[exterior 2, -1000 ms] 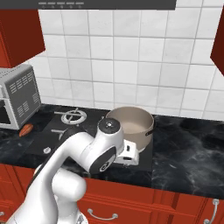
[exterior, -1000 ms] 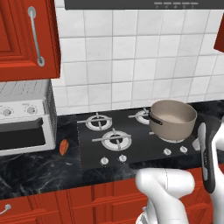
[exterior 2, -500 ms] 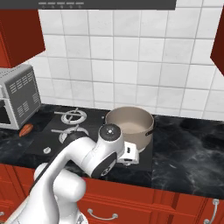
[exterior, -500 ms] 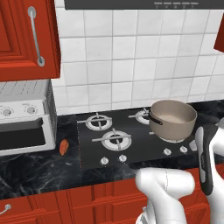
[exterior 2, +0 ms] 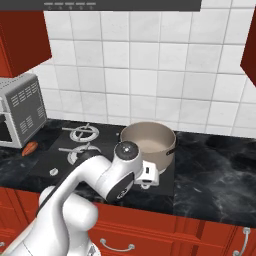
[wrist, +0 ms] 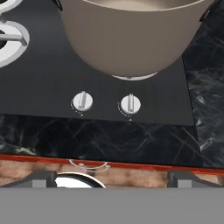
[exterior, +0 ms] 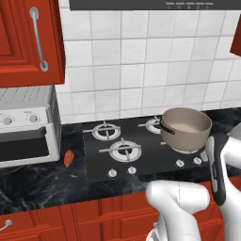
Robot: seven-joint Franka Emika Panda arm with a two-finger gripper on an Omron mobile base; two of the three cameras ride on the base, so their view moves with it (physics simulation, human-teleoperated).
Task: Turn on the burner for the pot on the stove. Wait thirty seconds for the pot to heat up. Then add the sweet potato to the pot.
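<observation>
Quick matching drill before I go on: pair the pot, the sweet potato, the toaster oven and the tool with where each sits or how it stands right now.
Things:
1. wide taupe-brown metal pot
2. small orange-brown sweet potato
3. white toaster oven
4. two-finger tool

Places or states:
A. open, above the front knobs
B. on the black glass stove's right burner
C. on the dark counter, left of the stove
D. far left, by the red cabinet

Pairs: 1-B, 2-C, 3-D, 4-A

The pot [wrist: 131, 35] overhangs just behind the two right-hand knobs [wrist: 130, 104], crowding them from above. The front strip of the surface [wrist: 109, 140] is bare. The toaster oven [exterior: 26, 127] walls the far left.
</observation>
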